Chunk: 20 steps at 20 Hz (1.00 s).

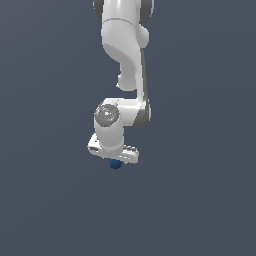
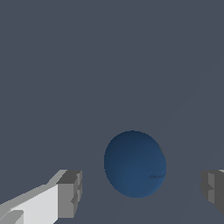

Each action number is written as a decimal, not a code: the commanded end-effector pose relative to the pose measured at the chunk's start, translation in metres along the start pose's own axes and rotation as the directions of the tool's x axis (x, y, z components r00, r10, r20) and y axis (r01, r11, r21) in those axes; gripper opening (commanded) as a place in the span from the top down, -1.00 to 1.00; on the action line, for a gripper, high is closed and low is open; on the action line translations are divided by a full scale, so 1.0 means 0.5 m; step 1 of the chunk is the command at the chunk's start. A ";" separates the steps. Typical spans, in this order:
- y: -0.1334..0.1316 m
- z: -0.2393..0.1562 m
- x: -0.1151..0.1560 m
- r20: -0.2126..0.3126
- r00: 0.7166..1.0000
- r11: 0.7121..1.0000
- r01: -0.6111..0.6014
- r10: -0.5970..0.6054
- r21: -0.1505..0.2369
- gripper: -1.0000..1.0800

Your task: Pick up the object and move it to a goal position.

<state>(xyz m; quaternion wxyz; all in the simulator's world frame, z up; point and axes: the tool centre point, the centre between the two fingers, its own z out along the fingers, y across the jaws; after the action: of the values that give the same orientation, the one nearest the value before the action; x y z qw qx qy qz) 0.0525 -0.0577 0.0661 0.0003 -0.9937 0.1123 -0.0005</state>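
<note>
The dark blue ball [image 2: 134, 164] lies on the grey floor, between my two fingers in the wrist view. The gripper [image 2: 141, 192] is open: one grey fingertip [image 2: 70, 193] stands clear on one side of the ball, the other fingertip [image 2: 213, 189] clear on the other side, neither touching it. In the exterior view the ball [image 1: 116, 163] peeks out just under the white hand, and the gripper [image 1: 115, 159] hangs right over it with the fingers mostly hidden by the hand.
The white arm [image 1: 125, 50] comes down from the top of the exterior view. The grey floor [image 1: 200, 200] stretches around it on all sides.
</note>
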 end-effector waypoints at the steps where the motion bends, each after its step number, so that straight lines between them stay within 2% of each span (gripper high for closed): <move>1: 0.000 0.027 -0.002 0.001 1.000 1.000 -0.001 0.001 0.000 -0.92; 10: 0.001 0.070 0.001 0.001 1.000 1.000 -0.002 0.002 -0.001 -0.92; 11: 0.001 0.070 0.001 0.001 1.000 1.000 -0.002 0.002 -0.001 1.00; 20: 0.001 0.070 0.001 0.001 1.000 1.000 -0.002 0.002 -0.001 1.00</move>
<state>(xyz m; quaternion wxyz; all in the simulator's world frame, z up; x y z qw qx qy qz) 0.0527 -0.0580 0.0310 0.0001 -0.9936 0.1132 0.0003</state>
